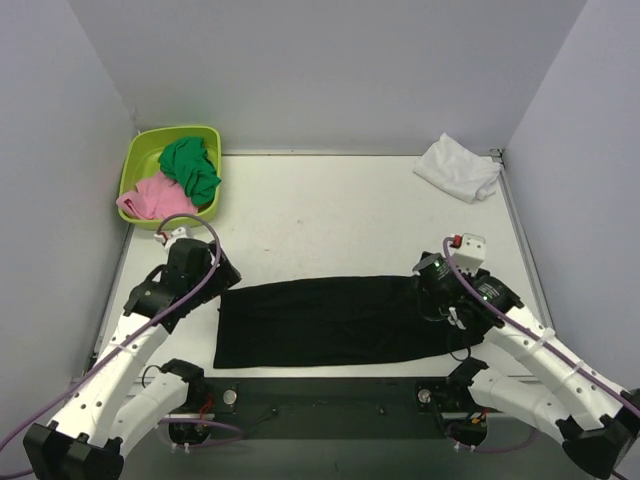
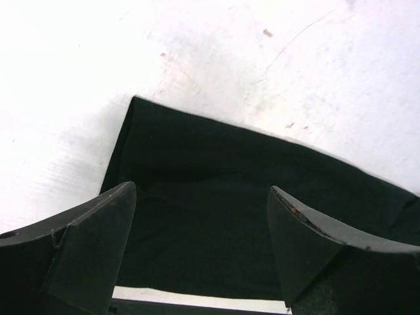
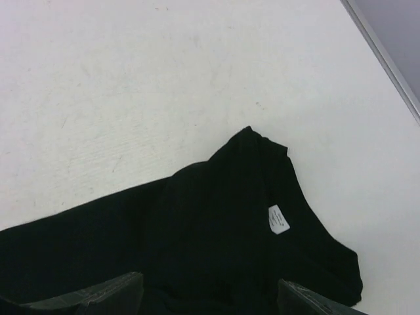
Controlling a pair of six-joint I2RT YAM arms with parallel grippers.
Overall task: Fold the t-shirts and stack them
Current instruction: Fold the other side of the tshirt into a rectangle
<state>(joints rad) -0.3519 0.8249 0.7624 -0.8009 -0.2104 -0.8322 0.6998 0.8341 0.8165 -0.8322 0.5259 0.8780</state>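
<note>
So the left hand (image 2: 202, 216) and right hand (image 3: 210, 289) are both spread wide, gripping nothing, one over each end of the black t-shirt (image 1: 320, 322), which is folded into a long strip along the near edge of the worktop (image 1: 330, 215). Looks light and floppy, so I'd pinch the end corners. The white t-shirt (image 1: 458, 167) sits folded far right.

white neck label (image 3: 278, 219) on black t-shirt (image 3: 197, 249), print illegible
</note>
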